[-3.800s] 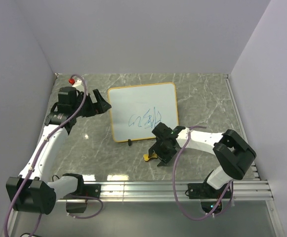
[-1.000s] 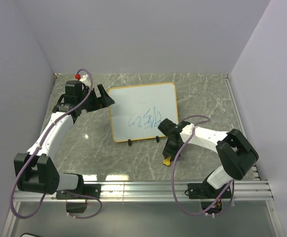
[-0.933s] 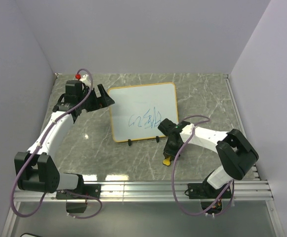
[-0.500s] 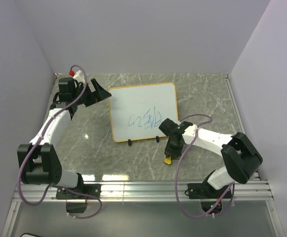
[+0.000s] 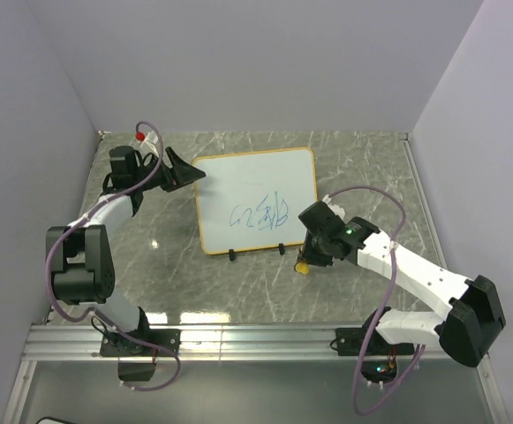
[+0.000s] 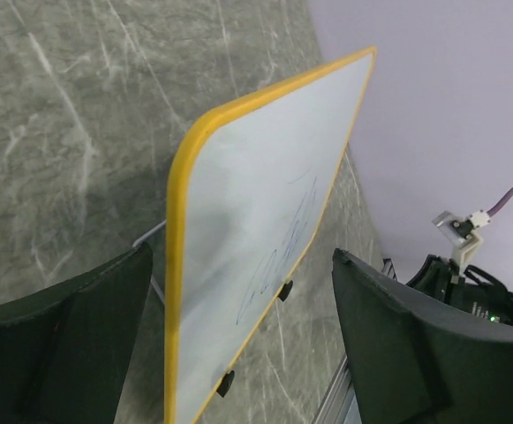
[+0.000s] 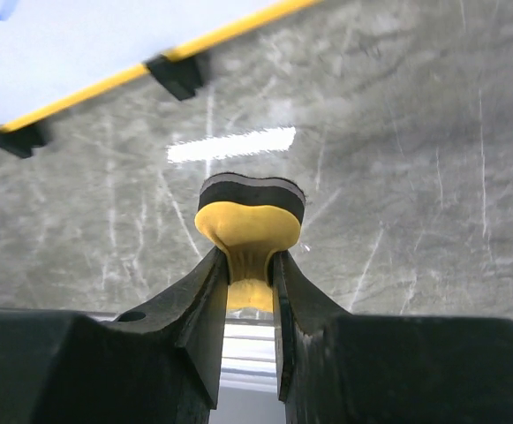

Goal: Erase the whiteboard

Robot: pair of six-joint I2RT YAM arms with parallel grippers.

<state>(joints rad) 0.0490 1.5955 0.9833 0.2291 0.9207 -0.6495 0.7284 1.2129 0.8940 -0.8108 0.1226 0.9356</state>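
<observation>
The whiteboard stands tilted on the marble table, a thin yellow frame around it and a blue scribble low on its face. My left gripper is at its upper left corner. In the left wrist view my left gripper is open, its two fingers either side of the board's yellow edge without touching it. My right gripper hovers just off the board's lower right corner, shut on the yellow eraser. The right wrist view shows the eraser pinched at its narrow waist, dark felt side facing away.
Two black clip feet hold the board's bottom edge. An aluminium rail runs along the table's near edge. Lavender walls close in the left, back and right sides.
The right arm has lifted the eraser off the table and carried it a little toward the board. The left gripper has moved in over the board's left edge.
</observation>
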